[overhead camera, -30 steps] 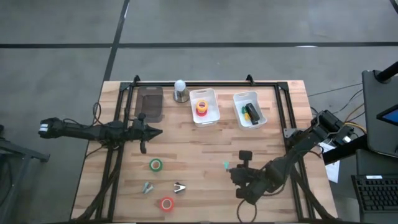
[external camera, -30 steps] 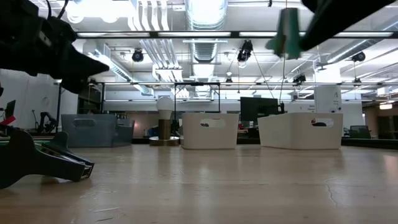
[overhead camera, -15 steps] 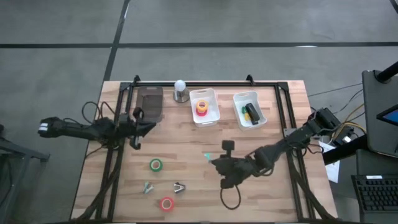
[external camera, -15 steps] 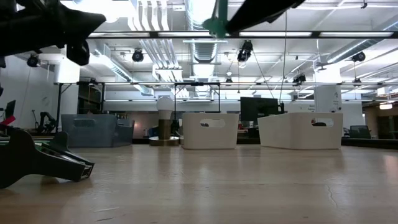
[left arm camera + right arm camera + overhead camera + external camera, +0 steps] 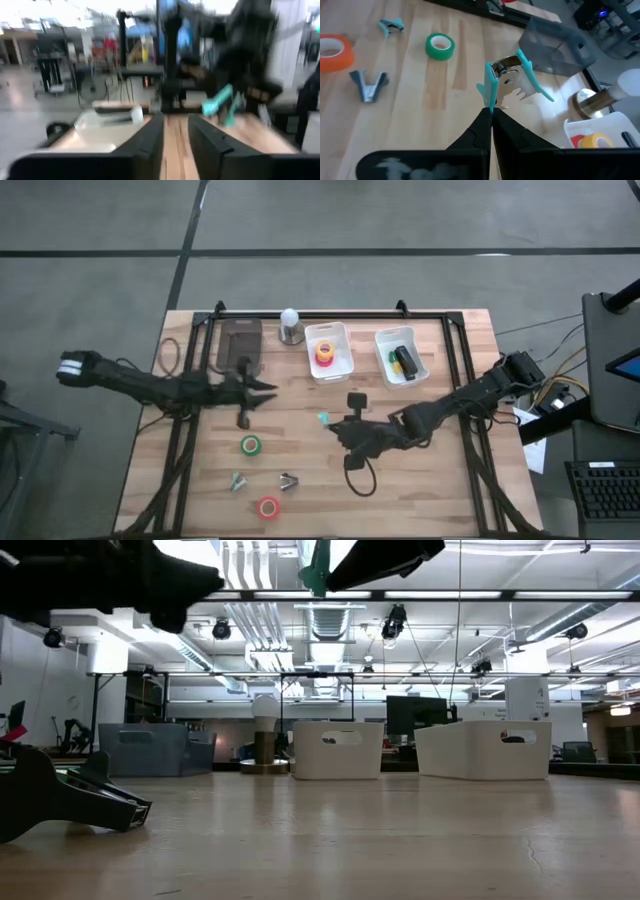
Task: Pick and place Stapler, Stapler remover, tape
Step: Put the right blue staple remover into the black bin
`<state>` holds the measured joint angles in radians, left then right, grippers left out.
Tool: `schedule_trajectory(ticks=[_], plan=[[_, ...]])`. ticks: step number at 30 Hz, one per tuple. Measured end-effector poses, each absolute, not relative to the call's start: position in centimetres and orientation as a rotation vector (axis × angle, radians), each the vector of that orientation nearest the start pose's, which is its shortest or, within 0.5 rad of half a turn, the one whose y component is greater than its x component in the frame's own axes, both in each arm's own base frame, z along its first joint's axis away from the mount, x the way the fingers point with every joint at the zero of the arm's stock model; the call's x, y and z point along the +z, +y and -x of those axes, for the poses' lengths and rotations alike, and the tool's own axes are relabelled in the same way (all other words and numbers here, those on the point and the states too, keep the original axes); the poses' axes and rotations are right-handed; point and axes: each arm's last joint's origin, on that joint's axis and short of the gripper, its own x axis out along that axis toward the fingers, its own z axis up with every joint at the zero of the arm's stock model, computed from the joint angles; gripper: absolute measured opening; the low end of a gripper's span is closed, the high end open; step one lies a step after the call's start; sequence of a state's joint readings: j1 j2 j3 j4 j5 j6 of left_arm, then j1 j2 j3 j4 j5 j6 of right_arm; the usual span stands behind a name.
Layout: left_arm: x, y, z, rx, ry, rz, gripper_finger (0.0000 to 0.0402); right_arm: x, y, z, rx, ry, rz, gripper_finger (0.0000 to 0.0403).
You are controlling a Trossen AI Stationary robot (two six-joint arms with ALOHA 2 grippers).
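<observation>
The right gripper (image 5: 490, 107) pinches a teal claw-shaped staple remover (image 5: 507, 80) above the pale wooden table (image 5: 300, 430). The green tape roll (image 5: 250, 445) lies near the left gripper (image 5: 268, 386), fingers apart. Ceiling ducts fill the room; motion smears the left wrist view.

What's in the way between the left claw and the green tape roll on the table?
Nothing visible. In the high view the left claw hangs over bare wood, and the green tape roll lies on the table nearer the front edge, with only open tabletop between them.
</observation>
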<state>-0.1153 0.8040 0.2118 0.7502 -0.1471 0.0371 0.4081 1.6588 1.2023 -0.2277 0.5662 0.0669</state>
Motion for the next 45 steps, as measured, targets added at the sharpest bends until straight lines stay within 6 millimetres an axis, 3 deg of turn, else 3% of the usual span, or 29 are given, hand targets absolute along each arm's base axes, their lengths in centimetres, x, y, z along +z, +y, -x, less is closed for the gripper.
schedule_trajectory(ticks=[7, 11, 22, 29, 45], plan=[[23.2, -2.8, -20.8, -0.048, -0.085, -0.094, 0.0149, 26.4, 12.7, -34.1, -0.207, 0.570, 0.295, 0.0008], [24.1, -3.9, -22.6, -0.116, -0.099, -0.113, 0.0151, 26.7, 12.7, -34.2, -0.199, 0.566, 0.320, 0.0008], [23.7, -5.7, -26.1, -0.121, -0.029, -0.213, 0.0151, 27.1, 12.8, -34.3, -0.202, 0.548, 0.273, 0.0008], [23.8, -5.7, -26.7, -0.092, -0.027, -0.217, 0.0141, 27.1, 12.8, -34.3, -0.200, 0.547, 0.268, 0.0008], [25.1, -5.4, -25.0, -0.088, -0.003, -0.210, 0.0122, 27.2, 12.8, -34.3, -0.204, 0.547, 0.254, 0.0008]])
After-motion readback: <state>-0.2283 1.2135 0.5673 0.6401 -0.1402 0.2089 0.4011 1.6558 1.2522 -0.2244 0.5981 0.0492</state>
